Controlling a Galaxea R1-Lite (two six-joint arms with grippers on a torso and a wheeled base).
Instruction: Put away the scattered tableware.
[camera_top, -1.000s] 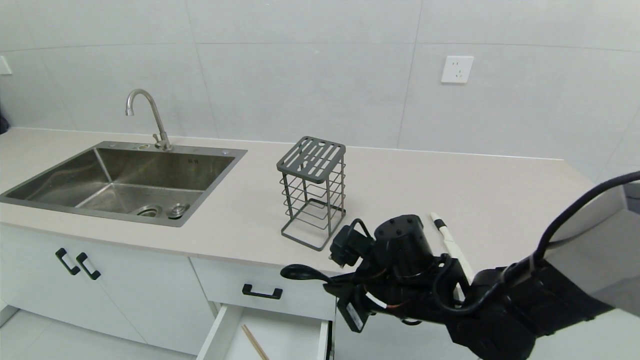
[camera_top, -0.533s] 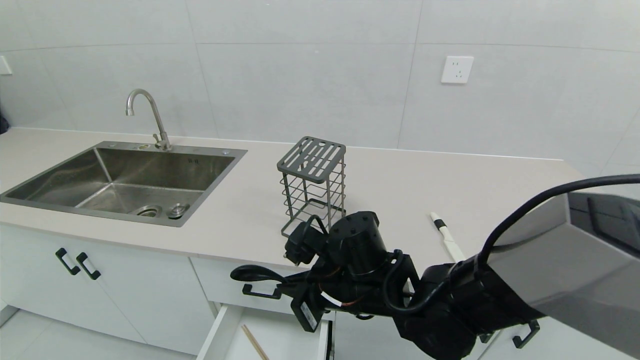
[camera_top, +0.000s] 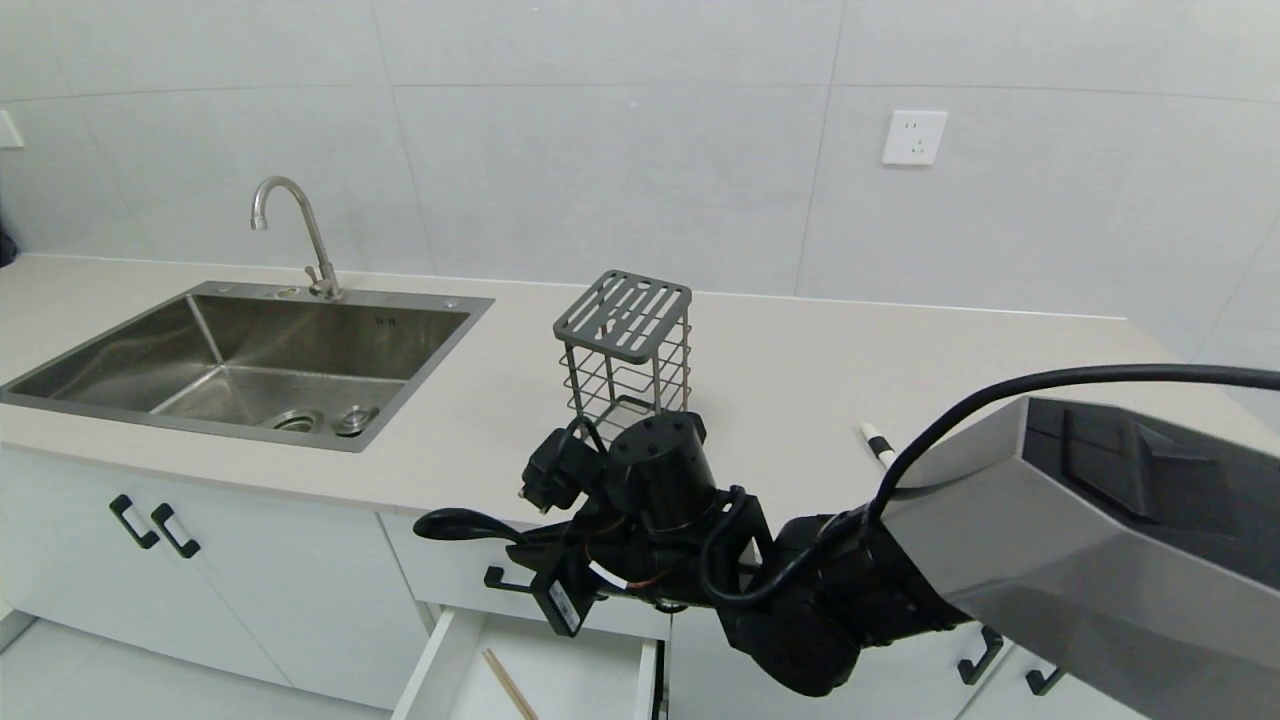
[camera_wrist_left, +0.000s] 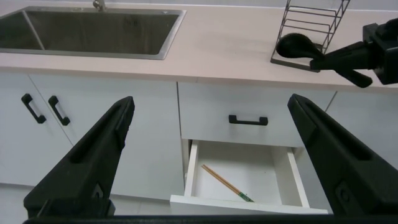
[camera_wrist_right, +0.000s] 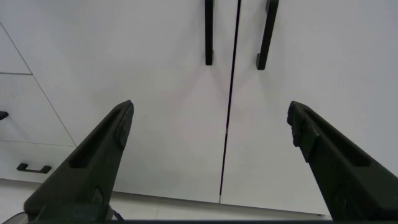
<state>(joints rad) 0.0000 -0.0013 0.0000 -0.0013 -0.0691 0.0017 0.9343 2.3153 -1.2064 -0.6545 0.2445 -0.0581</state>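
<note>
The right tool (camera_top: 528, 545) is clenched on the handle of a black spoon (camera_top: 447, 523). It holds the spoon roughly level, bowl toward the sink side, out by the front edge of the surface (camera_top: 900, 360) and higher than the open drawer (camera_top: 432, 655). From the left wrist view the same tool (camera_wrist_left: 333, 59) and spoon (camera_wrist_left: 297, 45) show just beside the foot of the wire rack (camera_wrist_left: 311, 28).

The left tool (camera_wrist_left: 210, 99) is released, its fingers (camera_wrist_left: 93, 155) spread wide with nothing between them. It sits high in front of the cabinets, facing the drawer (camera_wrist_left: 249, 204), where a pair of chopsticks (camera_wrist_left: 225, 182) lies on the drawer floor.

On the surface the dark wire rack (camera_top: 625, 335) stands upright, just behind the right arm. A white utensil with a black band (camera_top: 877, 446) lies to its right, partly hidden by the arm. The steel sink (camera_top: 440, 301) with its faucet (camera_top: 325, 288) sits well to the left.

A grey tiled wall with a white socket (camera_top: 914, 138) rises behind the surface. The right wrist view faces white cabinet doors (camera_wrist_right: 155, 124) with black bar handles.
</note>
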